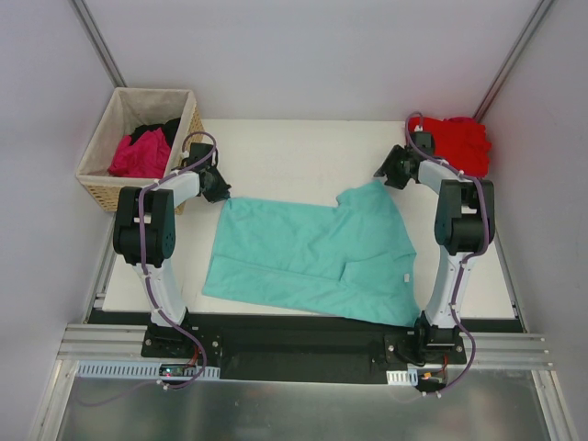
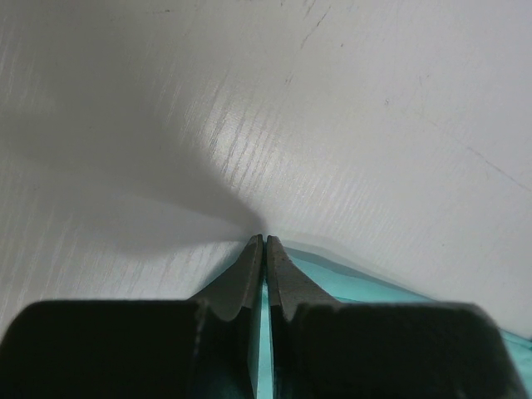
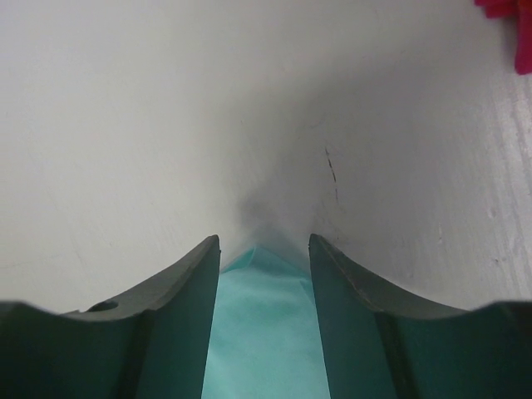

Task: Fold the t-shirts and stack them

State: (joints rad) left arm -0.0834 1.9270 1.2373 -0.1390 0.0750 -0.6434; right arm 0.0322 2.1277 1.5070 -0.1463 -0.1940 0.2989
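Top camera looks down; close wrist cameras share its teal t-shirt (image 1: 312,253).

Soft, even white light fills the overhead view, which is sharp with only faint shadows. At my left wrist a broad grey shadow lies across the bench (image 2: 125,166) beside a streaky sheen. My left gripper (image 2: 263,241) looks blurred close up.

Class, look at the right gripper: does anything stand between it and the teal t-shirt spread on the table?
Nothing visible does. The right gripper has its jaws apart on either side of a corner of the teal t-shirt, and no other object lies between them.
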